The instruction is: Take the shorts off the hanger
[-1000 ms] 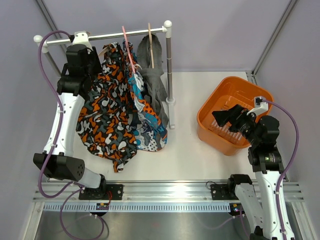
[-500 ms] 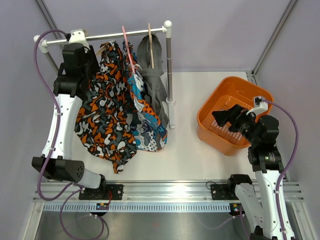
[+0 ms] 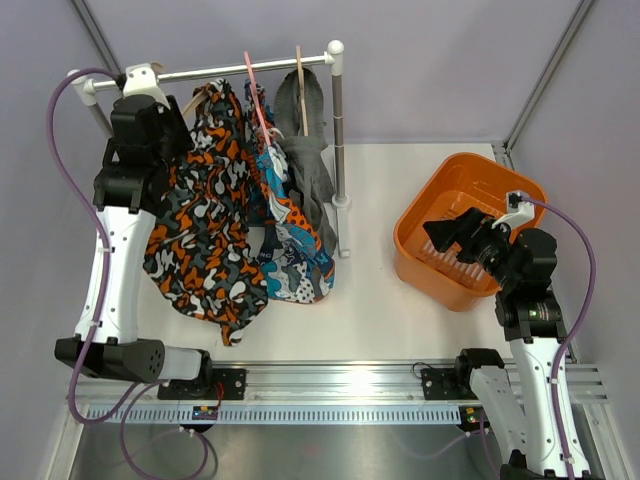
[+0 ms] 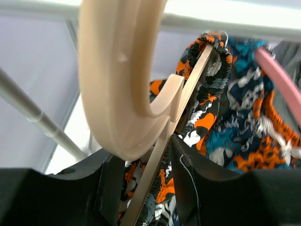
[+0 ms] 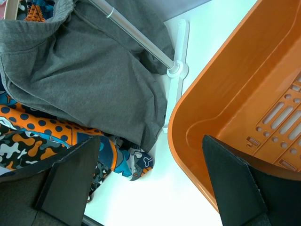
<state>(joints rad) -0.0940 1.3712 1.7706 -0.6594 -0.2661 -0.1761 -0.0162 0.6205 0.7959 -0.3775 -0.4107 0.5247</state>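
The white table (image 3: 380, 300) bore everything. At its far left stood the silver metal clothes rail on grey posts (image 3: 250, 69), high enough that garments hung free of the surface. The orange slotted plastic basket (image 3: 412, 255) sat on my right, probably as the place to drop what came off.

All three shorts hung from the rail, none yet removed:
- the orange-black-white-grey camouflage shorts (image 3: 200, 250) on the left
- the blue-orange-white patterned shorts (image 3: 298, 265) in the middle, under a thin pink hanger (image 3: 256, 100)
- the plain dark grey shorts (image 3: 312, 175) beside the right post

The camouflage waistband was stretched over the arm of a cream plastic hanger (image 4: 122, 84).

My left gripper (image 4: 148, 186) was clamped on that cream hanger just below its hook. I judged this was to lift it off the rail, shorts and all. I could not tell whether the hook rested on the rail.

My right gripper (image 5: 150, 181) hung over the basket's rim, fingers wide apart and holding nothing.
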